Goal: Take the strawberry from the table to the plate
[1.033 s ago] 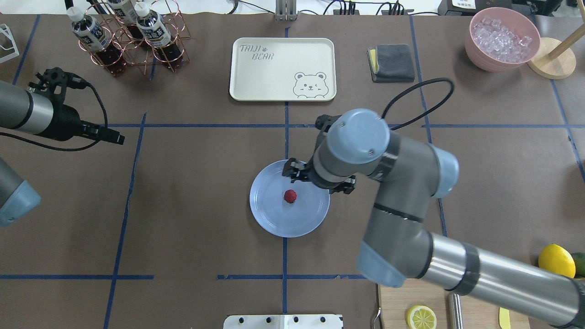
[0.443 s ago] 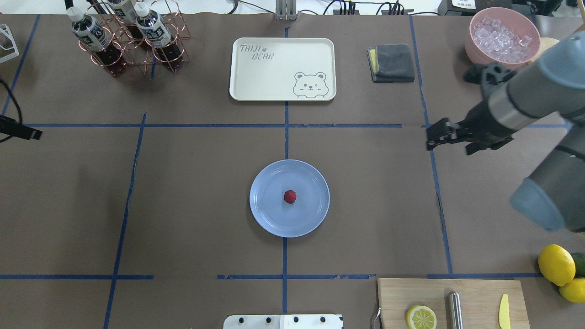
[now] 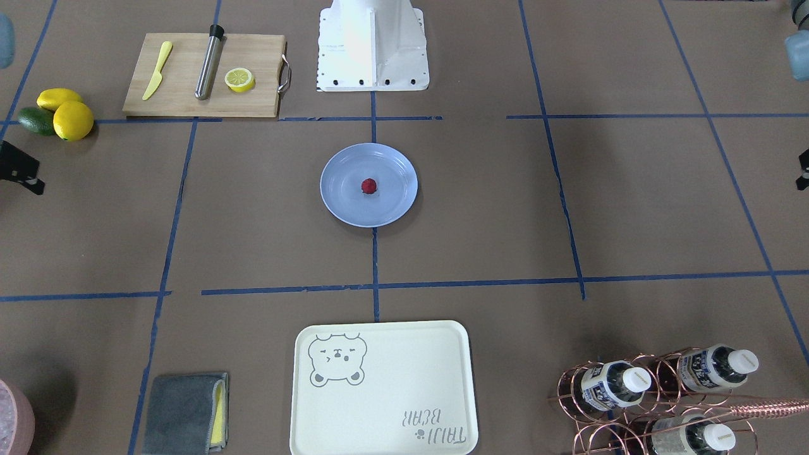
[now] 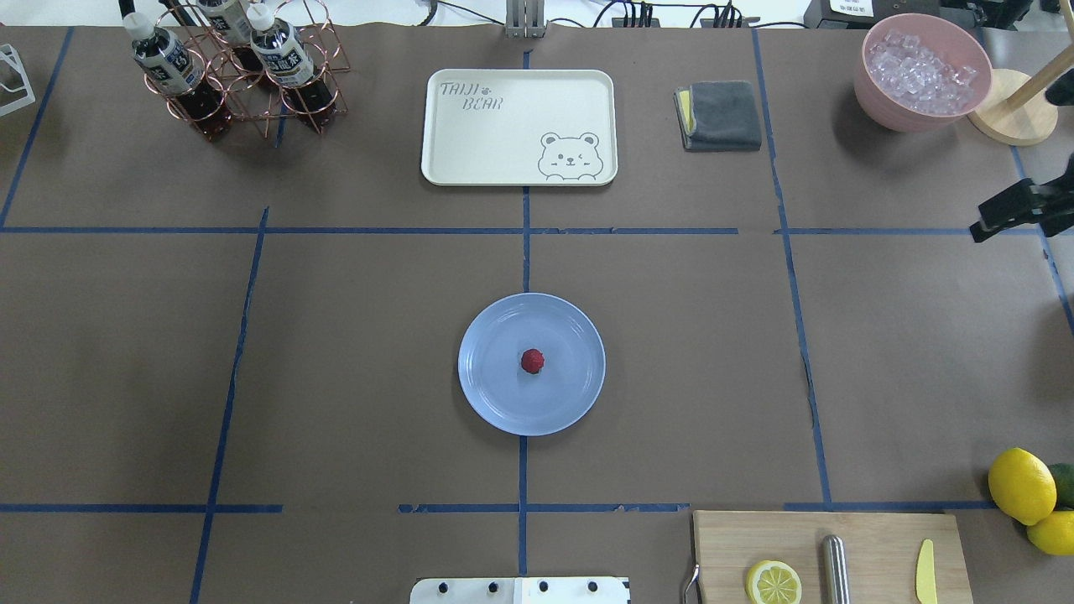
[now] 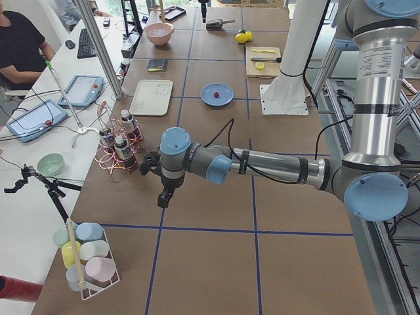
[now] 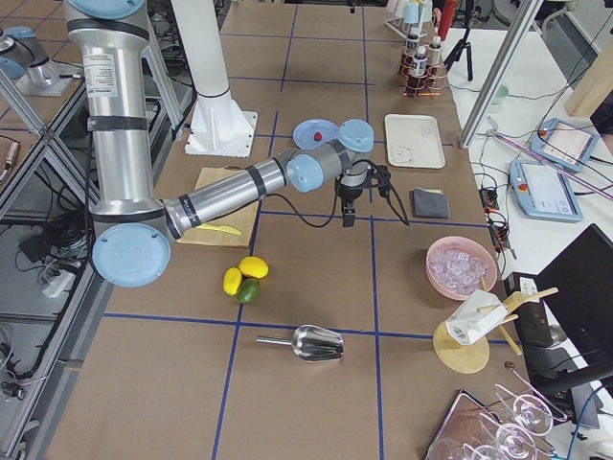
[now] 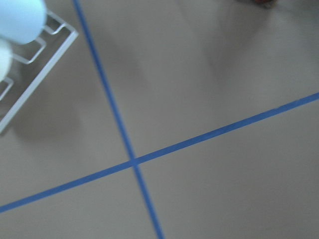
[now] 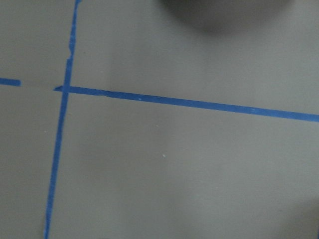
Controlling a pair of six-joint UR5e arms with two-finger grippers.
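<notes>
The strawberry (image 4: 532,361) (image 3: 368,185), small and dark red, lies at the middle of the light-blue plate (image 4: 495,407) (image 3: 338,202), with nothing touching it. The plate rests on the brown table (image 4: 352,361), on its centre tape line. My right gripper (image 4: 986,228) (image 6: 347,216) hangs far off at the table's right edge. Only one finger of it shows from overhead, but it is open. My left gripper (image 5: 164,199) hovers over the table's left end near the bottle rack. Its state cannot be told.
A cream bear-print tray (image 4: 520,126) lies beyond the plate. At the back stand a copper bottle rack (image 4: 235,75), a grey cloth (image 4: 720,115) and a pink bowl of ice (image 4: 923,71). The cutting board (image 4: 873,537) and lemons (image 4: 1021,485) sit front right.
The right arm has swung from just above the plate out to the table's right edge. The left gripper has left the overhead view on the left. The strawberry stayed on the plate.
</notes>
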